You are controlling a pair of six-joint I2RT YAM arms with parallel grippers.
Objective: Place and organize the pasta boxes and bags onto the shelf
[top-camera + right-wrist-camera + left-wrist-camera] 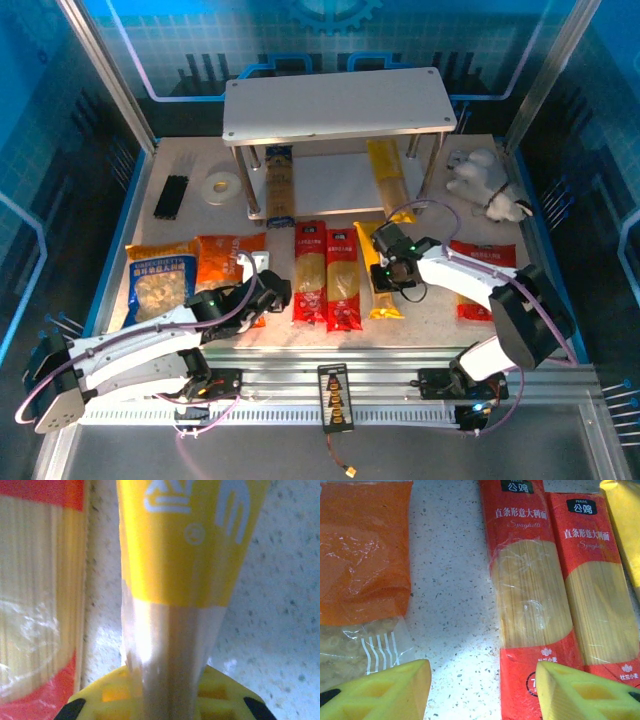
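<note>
Yellow spaghetti pack clamped between right jaws, left jaws spread

top cam: fixed, high behind the arm bases, looks down and forward over the whole desk to the shelf at the far end. left wrist cam: close above the desk, faces down past its fingers onto two red spaghetti packs. right wrist cam: nearly touching the yellow pack; both wrist views share one of those red spaghetti packs and the yellow pack
</note>
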